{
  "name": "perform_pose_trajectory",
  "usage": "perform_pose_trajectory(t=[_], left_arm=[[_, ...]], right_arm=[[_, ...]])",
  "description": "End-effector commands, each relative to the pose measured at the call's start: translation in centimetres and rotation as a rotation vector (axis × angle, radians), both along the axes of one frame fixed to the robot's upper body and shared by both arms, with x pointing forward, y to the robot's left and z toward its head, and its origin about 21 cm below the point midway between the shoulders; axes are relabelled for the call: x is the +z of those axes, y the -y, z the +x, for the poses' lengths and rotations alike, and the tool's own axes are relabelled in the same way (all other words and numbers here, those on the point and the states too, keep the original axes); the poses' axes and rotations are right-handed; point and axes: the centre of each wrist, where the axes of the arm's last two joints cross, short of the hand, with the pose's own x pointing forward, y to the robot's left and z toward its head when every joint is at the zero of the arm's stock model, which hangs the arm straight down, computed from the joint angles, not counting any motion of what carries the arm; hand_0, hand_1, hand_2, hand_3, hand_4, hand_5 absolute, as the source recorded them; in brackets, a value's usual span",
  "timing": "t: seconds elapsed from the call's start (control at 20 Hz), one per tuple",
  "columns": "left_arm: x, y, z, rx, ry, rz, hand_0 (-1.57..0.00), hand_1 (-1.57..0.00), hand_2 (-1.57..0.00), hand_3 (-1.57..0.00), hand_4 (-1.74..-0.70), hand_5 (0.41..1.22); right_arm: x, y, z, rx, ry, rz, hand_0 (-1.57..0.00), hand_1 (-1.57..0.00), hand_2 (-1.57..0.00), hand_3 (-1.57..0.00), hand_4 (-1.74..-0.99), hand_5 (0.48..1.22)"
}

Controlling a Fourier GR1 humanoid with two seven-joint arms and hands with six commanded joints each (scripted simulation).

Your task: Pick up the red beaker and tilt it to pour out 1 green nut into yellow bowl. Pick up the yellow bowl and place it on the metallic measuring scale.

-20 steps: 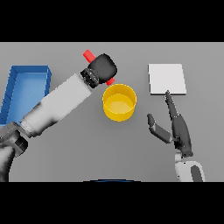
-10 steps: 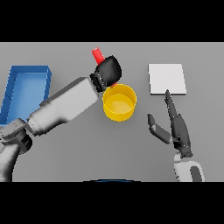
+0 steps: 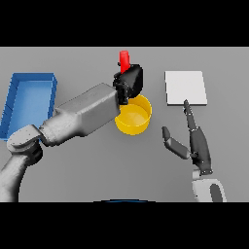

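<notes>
Head view | step: pour | left hand clasped red beaker at upper centre, just behind yellow bowl | right hand spread, lower right | scale upper right | next: likely tilt beaker over bowl; nut unseen

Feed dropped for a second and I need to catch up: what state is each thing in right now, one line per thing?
red beaker: gripped, off the table, beyond the bowl.
left hand: shut on the beaker.
yellow bowl: upright on the table, no nut seen in it.
metallic measuring scale: flat on the table, nothing on it.
right hand: open, fingers straight, holding nothing.
blue tray: far left.
</notes>
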Motion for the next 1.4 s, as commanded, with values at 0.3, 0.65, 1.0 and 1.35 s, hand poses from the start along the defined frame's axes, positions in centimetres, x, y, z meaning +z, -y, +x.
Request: perform_pose_trajectory(t=[0.3, 0.65, 1.0, 1.35], left_arm=[[4.4, 1.0, 1.6, -0.012, 0.047, -0.027, -1.57, -1.57, -1.57, -1.57, -1.73, 1.221], [13.7, -3.4, 5.8, 0.176, 0.079, -0.318, -1.57, -1.57, -1.57, -1.22, -1.73, 1.221], [19.2, -13.6, 8.6, 0.589, 0.058, -0.943, -1.57, -1.57, -1.57, -1.45, -1.74, 1.221], [14.7, -26.9, 8.1, 0.928, 0.146, -1.477, -1.57, -1.57, -1.57, -1.42, -1.74, 1.221]], right_arm=[[0.2, -0.2, -0.1, 0.015, 0.014, 0.005, 0.0, 0.0, 0.0, 0.0, -1.035, 0.685], [0.2, -0.6, 0.2, 0.005, 0.0, -0.001, 0.0, 0.0, 0.0, 0.0, -1.009, 0.676], [-0.3, -0.6, 0.5, 0.022, 0.006, 0.022, 0.0, 0.0, 0.0, 0.0, -1.006, 0.669], [0.0, -0.6, 0.8, 0.024, 0.001, 0.019, 0.0, 0.0, 0.0, 0.0, -1.044, 0.654]])
